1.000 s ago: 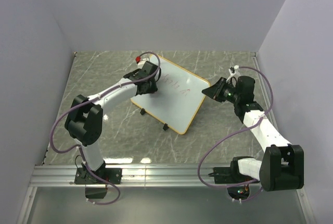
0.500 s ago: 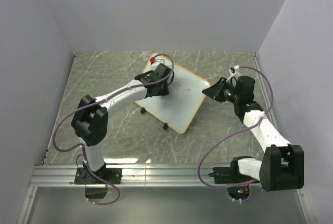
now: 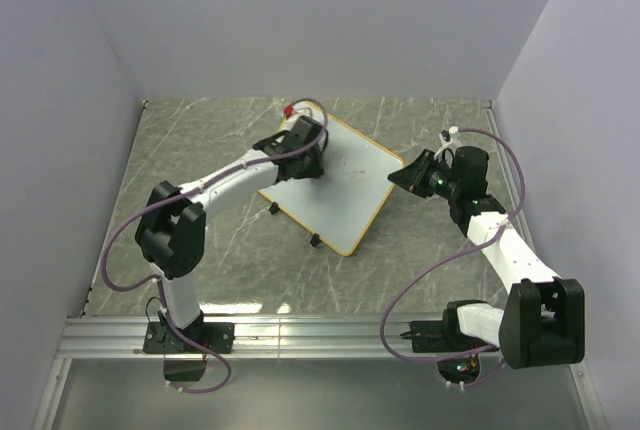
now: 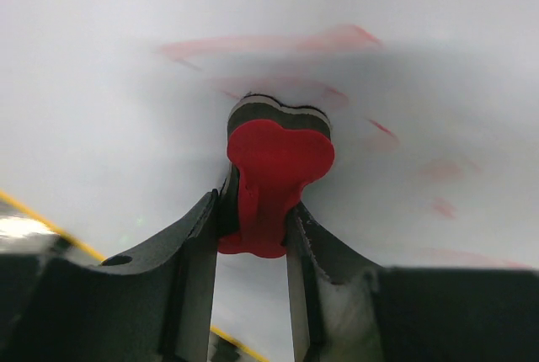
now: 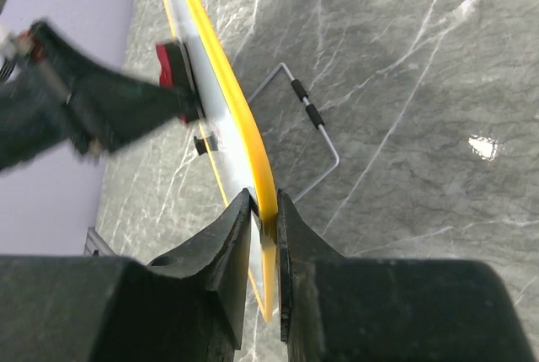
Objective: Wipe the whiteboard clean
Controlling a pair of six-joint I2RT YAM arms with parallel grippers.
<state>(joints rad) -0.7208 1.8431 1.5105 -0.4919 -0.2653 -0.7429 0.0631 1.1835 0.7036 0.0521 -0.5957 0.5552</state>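
Marble tabletop (image 3: 190, 140); whiteboard (image 3: 345, 205), illegible red smears (image 4: 261, 42)

No text, label, brand or number can be read; only faint, illegible red smears (image 4: 269, 42) are seen on the whiteboard (image 3: 345, 200).

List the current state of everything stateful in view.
Large white yellow-rimmed whiteboard: clamped at one edge, faint red smears on its surface.
Red-and-black eraser block: pressed against the whiteboard.
Left gripper: shut on the eraser block.
Right gripper: shut on the whiteboard's yellow rim.
Grey wire stand: sticking out behind the whiteboard.
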